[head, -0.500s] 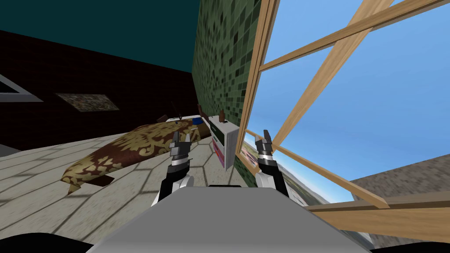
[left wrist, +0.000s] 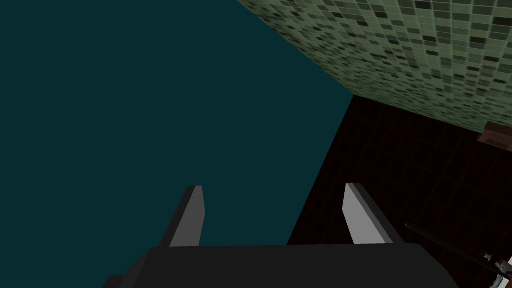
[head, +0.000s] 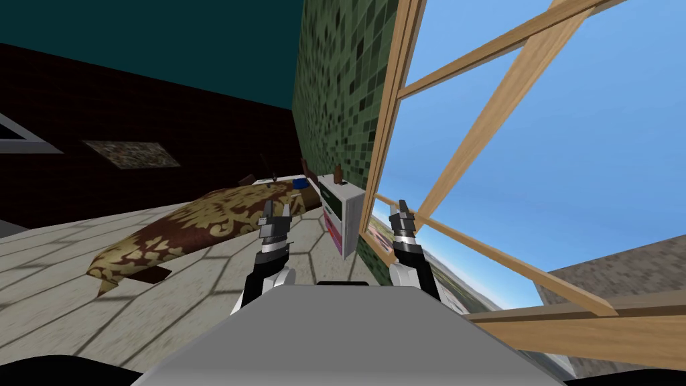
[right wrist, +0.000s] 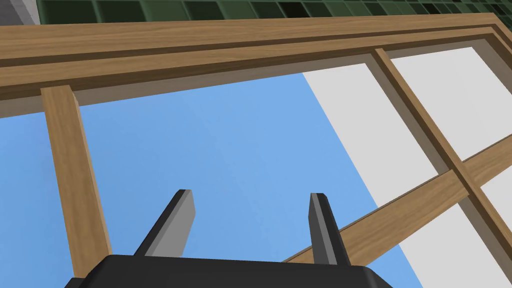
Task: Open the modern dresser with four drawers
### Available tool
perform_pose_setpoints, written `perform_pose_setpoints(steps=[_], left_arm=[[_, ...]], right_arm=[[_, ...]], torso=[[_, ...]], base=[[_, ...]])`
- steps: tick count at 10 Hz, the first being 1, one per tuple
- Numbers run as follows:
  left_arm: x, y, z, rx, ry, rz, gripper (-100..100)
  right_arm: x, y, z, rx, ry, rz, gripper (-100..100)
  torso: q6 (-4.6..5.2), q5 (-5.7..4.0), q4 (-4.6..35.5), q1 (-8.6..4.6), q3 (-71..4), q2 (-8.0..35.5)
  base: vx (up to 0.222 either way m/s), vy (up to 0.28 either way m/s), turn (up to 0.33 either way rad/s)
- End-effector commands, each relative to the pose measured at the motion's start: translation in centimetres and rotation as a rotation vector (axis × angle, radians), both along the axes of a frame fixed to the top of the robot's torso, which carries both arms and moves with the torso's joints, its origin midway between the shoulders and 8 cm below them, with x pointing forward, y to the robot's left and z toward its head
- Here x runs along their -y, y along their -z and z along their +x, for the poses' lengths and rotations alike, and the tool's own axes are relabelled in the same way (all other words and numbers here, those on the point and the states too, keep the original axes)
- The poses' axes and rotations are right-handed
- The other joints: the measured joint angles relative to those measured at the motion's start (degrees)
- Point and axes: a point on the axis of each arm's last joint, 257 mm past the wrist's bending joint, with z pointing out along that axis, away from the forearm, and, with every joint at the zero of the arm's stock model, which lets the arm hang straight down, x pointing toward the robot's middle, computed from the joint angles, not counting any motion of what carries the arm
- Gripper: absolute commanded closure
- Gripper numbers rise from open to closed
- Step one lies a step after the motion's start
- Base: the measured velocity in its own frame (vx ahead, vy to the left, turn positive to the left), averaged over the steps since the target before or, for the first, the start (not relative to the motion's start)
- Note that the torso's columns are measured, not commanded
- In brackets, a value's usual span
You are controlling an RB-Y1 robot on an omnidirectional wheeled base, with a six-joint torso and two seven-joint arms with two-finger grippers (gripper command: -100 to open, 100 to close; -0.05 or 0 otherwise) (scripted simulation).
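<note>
- Left gripper [head: 277, 212] raised ahead of the chest, over the floor [head: 100, 301] and near the foot side of the bed [head: 201, 224]. Touching nothing.
- Left wrist view: the two fingers [left wrist: 192, 220] stand wide apart with nothing between them.
- Right gripper [head: 400, 210] raised at about the same height, close before the lower edge of the window [head: 402, 100].
- Right wrist view: fingers [right wrist: 176, 227] spread wide, nothing held.
- Dresser [head: 343, 216]: white case, standing against the green tiled wall [head: 335, 80], just past the window's wooden frame.
- In the head view the dresser sits between the two grippers and beyond them, well apart from both.
- Dresser front faces the bed side and shows coloured panels, greenish above and pinkish below. The panels look flush with the case. Drawer count cannot be told from here.
- A small brown object [head: 339, 175] stands on the dresser top.
- Bed under a brown cover with a gold pattern, running from the far dark wall [head: 167, 120] toward the robot's left. Open floor lies between it and the dresser.
- A blue object [head: 299, 182] at the bed's far end, near the dresser. Cannot tell what it is.
- Floor pale, with large hexagonal tile lines.
- A framed picture [head: 132, 154] hangs on the dark wall beyond the bed.
</note>
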Motion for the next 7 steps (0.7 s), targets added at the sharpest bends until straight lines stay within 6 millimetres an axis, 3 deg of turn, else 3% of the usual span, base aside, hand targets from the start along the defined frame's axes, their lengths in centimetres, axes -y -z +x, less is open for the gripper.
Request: perform_pose_setpoints(steps=[1,4,5,7], left_arm=[[0.0,0.0,0.0,0.0,0.0,0.0,0],[0.0,0.0,0.0,0.0,0.0,0.0,0],[1.0,0.1,0.5,-0.011,0.039,0.03,-100],[2.8,0.4,1.6,-0.031,0.1,0.061,-100]], right_arm=[[0.0,0.0,0.0,0.0,0.0,0.0,0],[0.0,0.0,0.0,0.0,0.0,0.0,0],[0.0,0.0,0.0,0.0,0.0,0.0,0],[0.0,0.0,0.0,-0.001,0.0,0.0,0]], torso=[[0.0,0.0,4.23,0.0,-8.44,4.24],[0.0,0.0,16.92,0.0,-33.81,16.93],[0.0,0.0,21.14,0.0,-42.27,21.16],[-0.01,0.03,23.57,0.09,-47.4,23.53]], base=[[0.0,0.0,0.0],[0.0,0.0,0.0],[0.025,0.019,0.034],[0.049,0.04,0.047]])
